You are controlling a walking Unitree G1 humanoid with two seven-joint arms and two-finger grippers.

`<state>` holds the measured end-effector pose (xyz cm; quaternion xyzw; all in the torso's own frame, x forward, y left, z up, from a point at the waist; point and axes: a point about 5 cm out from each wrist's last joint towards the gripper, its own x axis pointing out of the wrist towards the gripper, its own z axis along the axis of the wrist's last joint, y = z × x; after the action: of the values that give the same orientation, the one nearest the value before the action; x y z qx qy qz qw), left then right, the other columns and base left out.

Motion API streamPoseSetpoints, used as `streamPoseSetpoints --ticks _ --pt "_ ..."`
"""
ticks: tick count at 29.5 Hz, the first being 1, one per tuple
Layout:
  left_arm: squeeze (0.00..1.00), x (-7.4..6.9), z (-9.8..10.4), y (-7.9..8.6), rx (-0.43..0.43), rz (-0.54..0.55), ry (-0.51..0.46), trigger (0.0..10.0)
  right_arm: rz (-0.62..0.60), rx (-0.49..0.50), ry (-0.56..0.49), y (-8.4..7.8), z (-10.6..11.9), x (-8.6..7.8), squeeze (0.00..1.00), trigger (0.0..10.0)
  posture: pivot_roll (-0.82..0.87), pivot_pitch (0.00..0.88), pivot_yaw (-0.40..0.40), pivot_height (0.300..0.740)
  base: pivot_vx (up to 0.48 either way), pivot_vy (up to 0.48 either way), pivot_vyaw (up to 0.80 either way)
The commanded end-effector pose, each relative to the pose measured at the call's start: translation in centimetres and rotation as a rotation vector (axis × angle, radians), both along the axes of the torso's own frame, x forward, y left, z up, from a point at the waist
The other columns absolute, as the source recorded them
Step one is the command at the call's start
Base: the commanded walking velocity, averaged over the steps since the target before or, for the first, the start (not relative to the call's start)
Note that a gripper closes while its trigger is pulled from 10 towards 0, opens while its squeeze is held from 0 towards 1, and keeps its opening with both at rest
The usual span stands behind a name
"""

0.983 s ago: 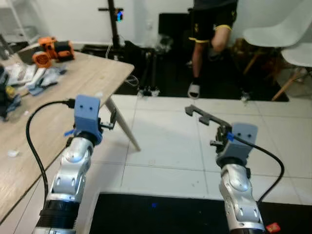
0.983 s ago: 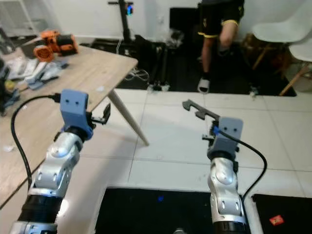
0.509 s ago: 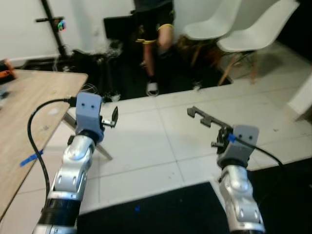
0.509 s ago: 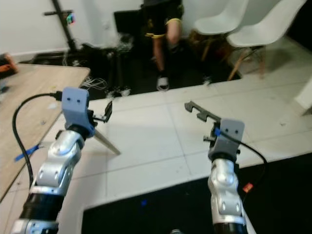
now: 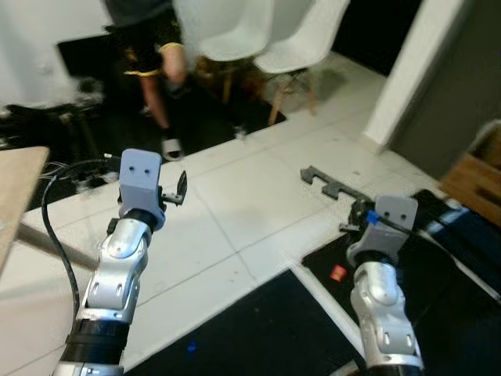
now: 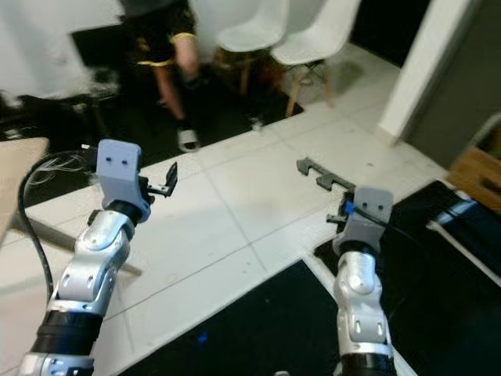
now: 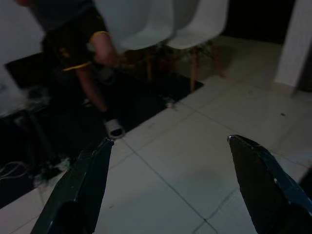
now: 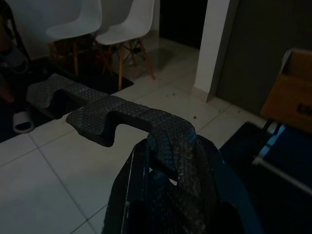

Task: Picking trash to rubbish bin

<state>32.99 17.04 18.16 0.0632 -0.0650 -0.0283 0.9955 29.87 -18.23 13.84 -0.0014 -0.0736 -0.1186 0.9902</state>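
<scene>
A small red scrap (image 5: 337, 272) lies on a black floor mat (image 5: 438, 274), just to the left of my right forearm. My right gripper (image 5: 329, 182) is held out at chest height over the white tiles, its two fingers (image 8: 122, 117) shut on a ribbed grey notched piece. My left gripper (image 5: 182, 188) is raised on the left with its fingers (image 7: 92, 170) spread wide, open and empty, above the tiled floor.
A person's legs (image 5: 149, 70) stand at the back by two white chairs (image 5: 266, 39). A wooden table corner (image 5: 16, 180) sits at the far left. A grey pillar (image 5: 407, 70) and a cardboard box (image 5: 473, 168) are on the right. Another black mat (image 5: 258, 329) lies in front.
The whole view has swung to the right: the table slid off to the left, while the pillar and box came in. Both arms keep the same pose.
</scene>
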Motion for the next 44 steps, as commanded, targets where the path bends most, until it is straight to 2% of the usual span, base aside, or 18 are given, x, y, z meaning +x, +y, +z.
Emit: streamPoseSetpoints --ticks 1,44 --pt "0.00 0.0 -0.6 0.0 0.012 0.002 0.022 10.0 -0.006 0.013 0.023 -0.2 -0.6 -0.2 0.00 10.0 -0.01 0.119 0.058 0.740 0.000 0.000 -0.80" --pt "0.00 -0.1 -1.5 0.4 0.012 0.050 0.100 10.0 -0.015 0.026 0.062 -0.4 -1.6 -0.4 0.00 10.0 -0.01 0.135 0.052 0.740 0.000 0.000 -0.80"
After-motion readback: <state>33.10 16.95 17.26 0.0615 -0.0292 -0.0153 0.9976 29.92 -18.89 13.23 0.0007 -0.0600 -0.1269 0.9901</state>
